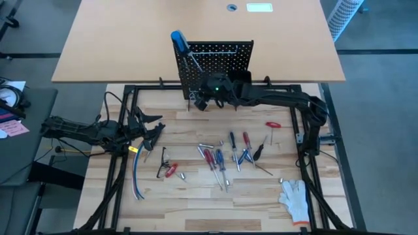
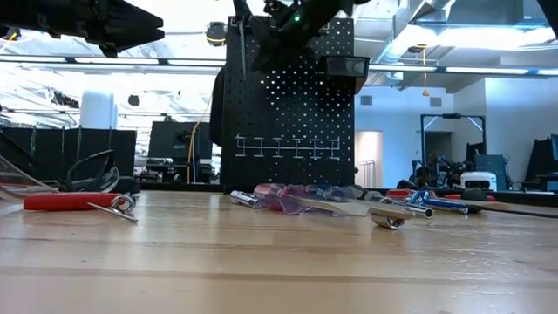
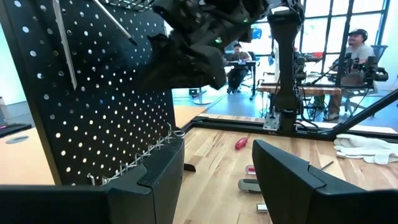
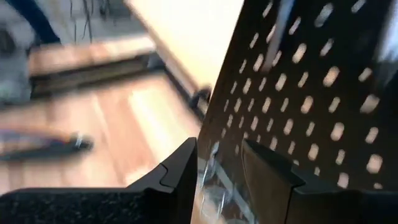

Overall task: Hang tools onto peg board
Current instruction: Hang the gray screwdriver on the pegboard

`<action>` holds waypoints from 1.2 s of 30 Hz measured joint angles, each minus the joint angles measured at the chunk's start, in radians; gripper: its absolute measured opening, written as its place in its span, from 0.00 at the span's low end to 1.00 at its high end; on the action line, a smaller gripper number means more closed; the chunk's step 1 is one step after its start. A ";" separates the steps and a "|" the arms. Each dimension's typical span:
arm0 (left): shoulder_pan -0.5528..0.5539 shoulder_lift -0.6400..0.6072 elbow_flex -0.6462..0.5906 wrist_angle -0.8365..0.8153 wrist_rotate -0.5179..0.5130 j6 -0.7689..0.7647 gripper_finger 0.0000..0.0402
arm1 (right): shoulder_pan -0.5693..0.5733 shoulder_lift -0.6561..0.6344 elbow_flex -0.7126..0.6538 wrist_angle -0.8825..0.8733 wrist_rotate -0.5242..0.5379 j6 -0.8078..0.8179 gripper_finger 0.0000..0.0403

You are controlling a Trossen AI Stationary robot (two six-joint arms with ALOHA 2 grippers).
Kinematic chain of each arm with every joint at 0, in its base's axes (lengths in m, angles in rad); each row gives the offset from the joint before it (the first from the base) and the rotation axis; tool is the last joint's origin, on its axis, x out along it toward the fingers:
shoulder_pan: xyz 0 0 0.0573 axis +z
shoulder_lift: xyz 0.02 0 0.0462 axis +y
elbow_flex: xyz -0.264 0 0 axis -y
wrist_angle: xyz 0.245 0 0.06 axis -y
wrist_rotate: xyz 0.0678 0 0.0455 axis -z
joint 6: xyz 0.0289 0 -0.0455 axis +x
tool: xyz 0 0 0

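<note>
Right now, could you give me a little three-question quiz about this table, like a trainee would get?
1. True or false: a blue-handled screwdriver already hangs on the peg board.
2. Which hand is up against the peg board: A) left hand, B) right hand?
3. Fill in: the white glove lies at the table's near ____ corner in the high view.

Key: 1 true. 2 B; the left hand waits open near the left edge. 3 right.
</note>
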 joint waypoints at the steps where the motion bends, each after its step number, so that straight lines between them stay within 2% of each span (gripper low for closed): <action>1: 0.000 0.000 0.000 0.000 0.000 0.000 0.46 | 0.009 -0.006 0.000 -0.034 -0.003 -0.001 0.33; 5: 0.000 0.000 0.000 -0.001 0.000 0.000 0.46 | 0.051 -0.037 -0.001 -0.083 -0.005 -0.057 0.32; 8: 0.000 0.000 0.000 -0.001 0.000 0.000 0.46 | 0.088 -0.059 0.000 0.000 0.015 -0.112 0.29; 10: 0.000 0.000 0.000 -0.001 0.000 0.000 0.46 | 0.107 -0.066 0.000 0.080 0.094 -0.137 0.25; 14: 0.000 0.000 0.000 -0.003 0.000 -0.006 0.46 | 0.108 -0.067 0.001 0.210 0.365 -0.182 0.13; 17: 0.000 0.000 0.000 -0.005 0.000 -0.008 0.46 | 0.083 -0.064 0.001 0.232 0.449 -0.197 0.04; 20: 0.000 0.000 0.000 -0.007 0.000 -0.008 0.46 | 0.046 -0.046 -0.001 0.231 0.445 -0.145 0.02; 24: 0.000 0.000 0.000 -0.007 0.000 -0.008 0.46 | 0.016 -0.002 -0.017 0.271 0.331 -0.104 0.03; 28: 0.000 0.000 0.000 -0.006 -0.001 -0.009 0.46 | 0.014 0.046 -0.018 0.292 0.287 -0.134 0.02; 36: 0.000 0.000 0.000 -0.006 -0.001 -0.015 0.46 | 0.027 0.071 -0.021 0.281 0.283 -0.183 0.02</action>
